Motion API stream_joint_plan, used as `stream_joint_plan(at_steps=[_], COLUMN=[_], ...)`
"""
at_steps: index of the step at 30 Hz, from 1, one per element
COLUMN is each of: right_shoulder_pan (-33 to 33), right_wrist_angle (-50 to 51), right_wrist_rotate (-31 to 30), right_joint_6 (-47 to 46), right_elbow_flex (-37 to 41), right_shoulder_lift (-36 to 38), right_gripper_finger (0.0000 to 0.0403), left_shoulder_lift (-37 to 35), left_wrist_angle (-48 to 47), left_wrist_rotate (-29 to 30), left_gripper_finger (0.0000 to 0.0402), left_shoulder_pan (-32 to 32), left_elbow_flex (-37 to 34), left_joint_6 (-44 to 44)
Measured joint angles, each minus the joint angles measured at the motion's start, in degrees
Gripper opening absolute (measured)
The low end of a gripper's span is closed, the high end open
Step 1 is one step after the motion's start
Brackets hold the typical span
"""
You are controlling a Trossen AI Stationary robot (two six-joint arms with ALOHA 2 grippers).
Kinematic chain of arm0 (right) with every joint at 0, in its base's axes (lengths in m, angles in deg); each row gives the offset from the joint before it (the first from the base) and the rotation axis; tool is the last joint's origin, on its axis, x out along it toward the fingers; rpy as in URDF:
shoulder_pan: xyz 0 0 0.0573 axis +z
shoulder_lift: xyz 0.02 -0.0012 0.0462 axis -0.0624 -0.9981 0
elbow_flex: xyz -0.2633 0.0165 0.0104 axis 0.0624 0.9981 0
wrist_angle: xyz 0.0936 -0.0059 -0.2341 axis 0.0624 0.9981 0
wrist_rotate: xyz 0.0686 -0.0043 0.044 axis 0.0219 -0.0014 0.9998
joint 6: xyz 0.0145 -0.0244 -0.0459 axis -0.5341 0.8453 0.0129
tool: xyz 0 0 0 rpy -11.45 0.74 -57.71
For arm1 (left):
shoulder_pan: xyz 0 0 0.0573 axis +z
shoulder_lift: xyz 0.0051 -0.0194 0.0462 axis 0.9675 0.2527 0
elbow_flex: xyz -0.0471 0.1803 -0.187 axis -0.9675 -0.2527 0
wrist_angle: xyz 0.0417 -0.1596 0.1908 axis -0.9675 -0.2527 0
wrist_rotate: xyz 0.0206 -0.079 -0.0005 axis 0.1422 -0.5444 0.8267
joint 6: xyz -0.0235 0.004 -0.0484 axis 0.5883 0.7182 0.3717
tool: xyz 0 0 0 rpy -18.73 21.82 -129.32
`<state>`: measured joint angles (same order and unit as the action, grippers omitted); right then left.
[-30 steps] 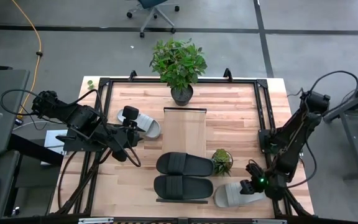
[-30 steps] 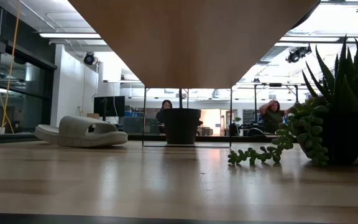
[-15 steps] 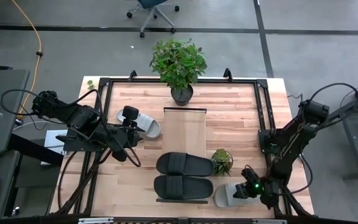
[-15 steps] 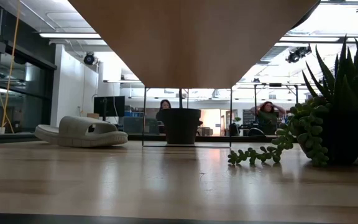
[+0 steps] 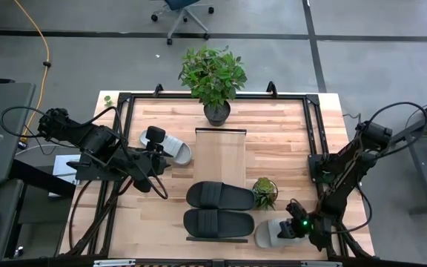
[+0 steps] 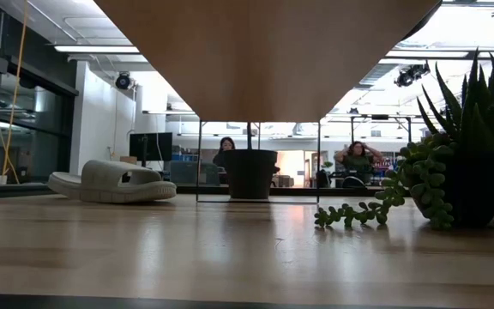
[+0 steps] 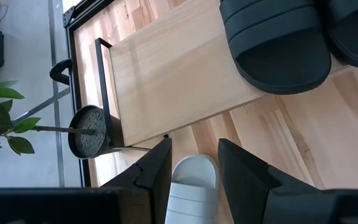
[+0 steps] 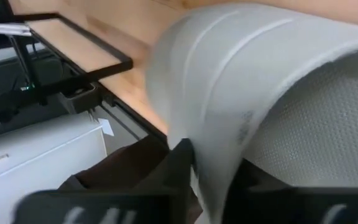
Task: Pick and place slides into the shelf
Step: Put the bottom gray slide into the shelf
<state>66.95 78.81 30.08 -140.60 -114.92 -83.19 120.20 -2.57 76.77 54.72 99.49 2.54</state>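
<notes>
Two black slides (image 5: 219, 195) (image 5: 217, 222) lie side by side across the near part of the pale shelf board (image 5: 220, 152). A light grey slide (image 5: 175, 148) lies sole-down on the table left of the shelf and also shows in the low view (image 6: 114, 182). My left gripper (image 5: 154, 138) is open above this slide's left end, and its fingers hang well above the slide. A second grey slide (image 5: 271, 234) lies near the front edge at the right. My right gripper (image 5: 296, 226) is closing on it. My right gripper is closing on the grey slide's wide strap at its edge (image 8: 211, 174). One finger (image 8: 178, 165) is outside the strap and the other is on the footbed side. The fingers come from the table's right. The slide is still on the table.
A large potted plant (image 5: 213, 78) stands at the shelf's far end. A small succulent (image 5: 265, 191) stands right of the black slides, close to the right grey slide. Black frame rails (image 5: 311, 133) run along the table's sides. People sit in the room behind the table (image 6: 357, 159).
My right gripper has gone a little toward the table's near edge and left, and is now closing on the grey slide. The slide has stayed where it was. The left arm has kept still.
</notes>
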Motion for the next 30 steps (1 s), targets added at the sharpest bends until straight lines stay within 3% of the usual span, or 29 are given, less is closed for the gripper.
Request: stream_joint_plan(at_steps=[4,16,23,30], right_shoulder_pan=[0.9,1.9,2.0,1.9], right_wrist_angle=[0.3,5.1,15.8,27.2], right_wrist_rotate=[0.8,0.2,0.0,-7.8], right_joint_6=[0.6,2.7,3.4,7.5], right_elbow_flex=[-2.1,-13.2,-22.6,-32.8], right_shoulder_lift=[0.0,0.0,0.0,0.0], right_gripper_finger=[0.0006,0.0003,0.0002,0.0001], left_shoulder_lift=[0.0,0.0,0.0,0.0], left_wrist_angle=[-0.6,-1.3,-1.2,-1.1], left_wrist_rotate=[0.0,0.0,0.0,0.0], left_gripper_finger=[0.0117,0.0117,0.0117,0.0117], left_shoulder_pan=[0.0,0.0,0.0,0.0], left_elbow_flex=[0.0,0.0,0.0,0.0], left_joint_6=[-0.5,-1.6,-1.6,-1.6])
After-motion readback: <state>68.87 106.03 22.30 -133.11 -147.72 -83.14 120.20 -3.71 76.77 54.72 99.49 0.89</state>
